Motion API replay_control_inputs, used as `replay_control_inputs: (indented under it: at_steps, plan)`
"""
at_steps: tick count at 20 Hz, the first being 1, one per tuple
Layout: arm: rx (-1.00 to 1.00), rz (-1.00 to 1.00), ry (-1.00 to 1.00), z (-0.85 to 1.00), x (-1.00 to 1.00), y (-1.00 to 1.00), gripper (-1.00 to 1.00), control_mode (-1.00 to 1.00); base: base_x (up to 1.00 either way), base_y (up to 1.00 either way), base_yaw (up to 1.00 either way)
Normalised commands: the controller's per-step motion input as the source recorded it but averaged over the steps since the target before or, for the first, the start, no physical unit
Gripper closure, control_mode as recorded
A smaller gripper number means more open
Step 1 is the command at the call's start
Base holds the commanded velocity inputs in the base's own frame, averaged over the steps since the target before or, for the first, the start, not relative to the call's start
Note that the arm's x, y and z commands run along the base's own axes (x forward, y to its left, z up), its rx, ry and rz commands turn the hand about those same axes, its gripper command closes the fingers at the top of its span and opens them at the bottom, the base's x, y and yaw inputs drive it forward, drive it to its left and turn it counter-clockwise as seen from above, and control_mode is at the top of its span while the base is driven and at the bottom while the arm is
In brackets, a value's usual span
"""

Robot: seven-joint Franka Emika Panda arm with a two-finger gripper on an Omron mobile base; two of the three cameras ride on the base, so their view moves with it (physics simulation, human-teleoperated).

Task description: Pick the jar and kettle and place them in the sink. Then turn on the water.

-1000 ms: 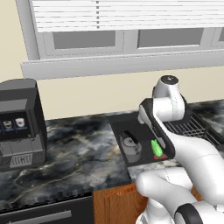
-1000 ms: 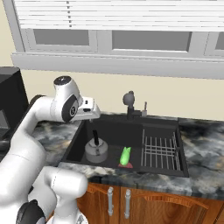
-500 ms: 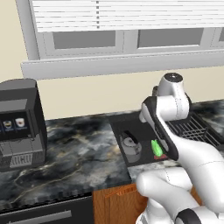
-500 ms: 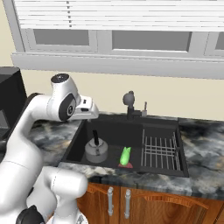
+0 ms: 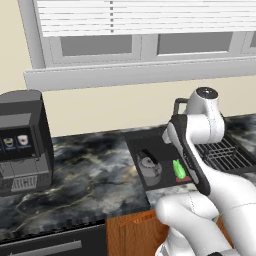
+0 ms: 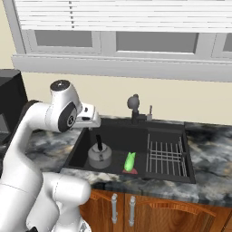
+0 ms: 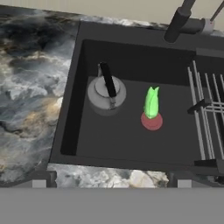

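The grey kettle (image 6: 99, 154) (image 7: 106, 92) (image 5: 148, 166) stands upright on the left floor of the black sink (image 6: 136, 123) (image 7: 122, 140) (image 5: 132, 145). To its right in the basin sits the jar (image 6: 130, 162) (image 7: 152, 107) (image 5: 179, 170), green with a red base. My gripper (image 6: 88, 115) (image 7: 111, 181) hovers above the sink's left front edge, looking down into it, open with nothing between its fingers. The dark faucet (image 6: 133, 103) (image 7: 177, 22) stands at the back rim. No water shows at it.
A wire rack (image 6: 165, 154) (image 7: 208, 113) (image 5: 225, 152) fills the sink's right side. A black coffee machine (image 5: 22, 140) stands on the marble counter (image 5: 90, 175) far left. Wooden cabinet doors (image 6: 136, 208) lie below the sink, and a window sill runs above.
The arm has drifted slightly left and back from the sink. The gripper stays open, and the kettle and jar have not moved.
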Motion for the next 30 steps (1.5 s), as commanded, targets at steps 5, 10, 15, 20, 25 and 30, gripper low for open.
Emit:
replay_control_inputs:
  at_steps: [5, 10, 15, 20, 25, 30]
  plan:
    - [0.00, 0.00, 0.00, 0.03, 0.00, 0.00, -1.00, 1.00, -0.12, -0.01, 0.00]
    - [0.00, 0.00, 0.00, 0.00, 0.00, 0.00, -1.00, 1.00, -0.72, -0.29, -0.19]
    - [0.00, 0.00, 0.00, 0.00, 0.00, 0.00, -1.00, 1.00, -0.81, -0.46, -0.47]
    - [0.00, 0.00, 0.00, 0.00, 0.00, 0.00, -1.00, 1.00, -0.28, -0.53, -0.64]
    - [0.00, 0.00, 0.00, 0.00, 0.00, 0.00, -1.00, 1.00, -0.01, -0.42, -0.70]
    - [0.00, 0.00, 0.00, 0.00, 0.00, 0.00, -1.00, 1.00, 0.00, -0.29, -0.73]
